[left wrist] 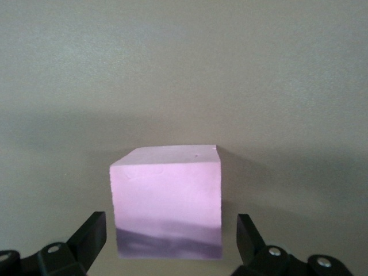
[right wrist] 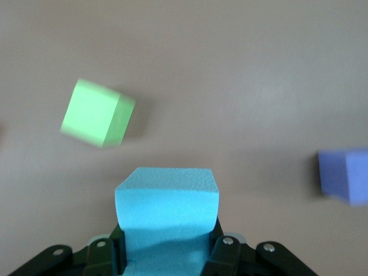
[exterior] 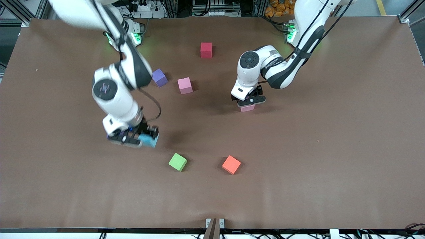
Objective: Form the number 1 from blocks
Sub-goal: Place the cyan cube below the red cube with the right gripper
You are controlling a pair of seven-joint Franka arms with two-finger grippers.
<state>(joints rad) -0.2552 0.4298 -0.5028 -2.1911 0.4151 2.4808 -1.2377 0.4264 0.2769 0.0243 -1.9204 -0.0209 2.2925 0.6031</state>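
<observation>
The right tool (exterior: 146,138) is pinching the light blue matte foam cube (exterior: 148,139), its fingers pressed flat against two opposite faces, well above the brown tabletop (exterior: 332,149) toward the right arm's end. Seen from the front camera, the small green foam cube (exterior: 178,162) lies at about four o'clock from it, and the orange foam cube (exterior: 231,164) sits farther along at roughly three to four o'clock. In the right wrist view a purple foam cube (right wrist: 345,175) shows just beside the held one, hidden under the arm in the front view. The left tool (exterior: 248,101) hangs spread wide around one pink foam cube (exterior: 247,107) near the tabletop's middle, its fingers (left wrist: 86,238) clear of both side faces. At about twelve to one o'clock from the light blue cube rest a second purple foam cube (exterior: 159,77) and a second pink foam cube (exterior: 185,85), with the red foam cube (exterior: 206,50) at one o'clock, nearest the bases. No column of the numeral stands yet. To do this step well, I judge the right arm should stay raised while travelling, keeping the soft foam square in the grip and clear of the green cube, then set it down flush and aligned.
</observation>
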